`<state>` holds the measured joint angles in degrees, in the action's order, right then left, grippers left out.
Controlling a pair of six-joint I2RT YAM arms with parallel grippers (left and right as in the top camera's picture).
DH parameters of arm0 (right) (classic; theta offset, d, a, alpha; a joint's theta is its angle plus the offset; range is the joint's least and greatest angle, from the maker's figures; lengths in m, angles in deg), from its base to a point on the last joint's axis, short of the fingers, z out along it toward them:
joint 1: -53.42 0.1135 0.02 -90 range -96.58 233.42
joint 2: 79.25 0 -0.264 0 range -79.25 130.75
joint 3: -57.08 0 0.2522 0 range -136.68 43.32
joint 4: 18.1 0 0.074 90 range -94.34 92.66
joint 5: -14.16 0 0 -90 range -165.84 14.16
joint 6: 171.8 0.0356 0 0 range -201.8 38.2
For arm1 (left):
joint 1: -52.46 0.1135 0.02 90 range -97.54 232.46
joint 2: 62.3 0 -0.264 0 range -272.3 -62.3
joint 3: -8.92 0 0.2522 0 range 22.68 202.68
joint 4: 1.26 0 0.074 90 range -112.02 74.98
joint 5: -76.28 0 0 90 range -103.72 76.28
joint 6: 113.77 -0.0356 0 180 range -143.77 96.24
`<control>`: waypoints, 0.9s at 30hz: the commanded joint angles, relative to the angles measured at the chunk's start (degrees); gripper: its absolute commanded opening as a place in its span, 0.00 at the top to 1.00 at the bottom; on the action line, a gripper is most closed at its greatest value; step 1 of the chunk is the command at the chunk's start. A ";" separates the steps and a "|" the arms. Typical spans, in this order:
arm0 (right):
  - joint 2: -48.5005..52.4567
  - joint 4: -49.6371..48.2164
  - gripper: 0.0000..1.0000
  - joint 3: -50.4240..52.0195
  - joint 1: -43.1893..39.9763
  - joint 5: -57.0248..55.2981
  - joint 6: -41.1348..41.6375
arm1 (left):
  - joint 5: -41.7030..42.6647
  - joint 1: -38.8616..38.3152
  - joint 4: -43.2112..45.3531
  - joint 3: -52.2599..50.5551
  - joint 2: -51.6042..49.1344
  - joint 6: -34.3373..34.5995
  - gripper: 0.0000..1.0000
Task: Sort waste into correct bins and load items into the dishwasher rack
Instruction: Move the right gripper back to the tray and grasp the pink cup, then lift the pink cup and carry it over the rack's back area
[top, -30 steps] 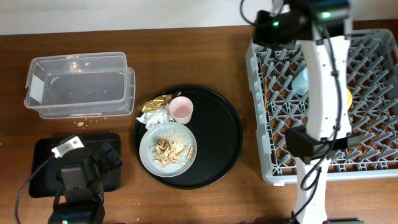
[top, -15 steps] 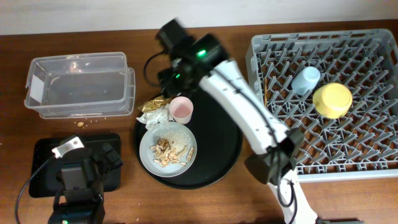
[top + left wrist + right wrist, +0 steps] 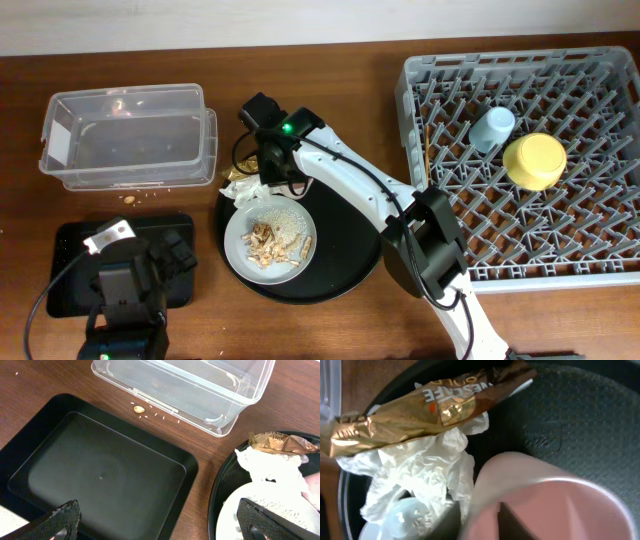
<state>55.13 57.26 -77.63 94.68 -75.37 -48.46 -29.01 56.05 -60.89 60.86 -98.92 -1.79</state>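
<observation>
My right gripper (image 3: 280,172) (image 3: 487,517) is closing on the rim of the pink cup (image 3: 555,505), one finger inside it, on the round black tray (image 3: 350,210). Beside the cup lie the crumpled tissue (image 3: 425,467) (image 3: 270,465) and the gold wrapper (image 3: 430,405) (image 3: 240,170). The grey plate (image 3: 235,245) holds food scraps (image 3: 268,240). My left gripper (image 3: 162,525) (image 3: 140,245) hangs open and empty over the shallow black tray (image 3: 100,470). In the rack (image 3: 590,250) sit the blue cup (image 3: 493,128), the yellow bowl (image 3: 535,160) and the chopsticks (image 3: 429,145).
The clear tub (image 3: 125,135) (image 3: 200,385) stands at the back left, with crumbs (image 3: 139,409) on the wood in front of it. The right arm (image 3: 360,190) stretches across the round tray from the front.
The right arm swung from the rack over to the round tray and came down on the pink cup, closing on its rim. The yellow bowl now sits in the rack. The left arm stayed still.
</observation>
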 commanded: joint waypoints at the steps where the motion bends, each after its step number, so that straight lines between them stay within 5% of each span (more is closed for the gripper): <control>1: -0.44 0.42 0.89 -1.53 -0.02 0.20 0.20 | -0.61 -0.22 0.09 0.76 0.33 0.31 0.01; 7: -3.96 12.07 0.96 -14.88 -4.13 0.31 -1.66 | -0.59 -0.22 0.09 0.76 0.33 0.31 0.01; 16: -4.83 34.27 0.96 -40.57 -26.99 1.16 -10.01 | -0.59 -0.22 0.11 0.76 0.33 0.31 0.01; 23: -4.37 35.71 0.96 -36.35 -48.68 32.11 -26.91 | -0.59 -0.22 0.11 0.76 0.33 0.31 0.01; 27: -4.35 35.54 0.96 -26.51 -52.68 41.55 -35.95 | -0.61 -0.22 0.09 0.76 0.33 0.31 0.01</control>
<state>51.11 92.63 -110.87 43.60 -48.07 -73.38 -29.01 56.05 -60.91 60.86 -98.92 -1.79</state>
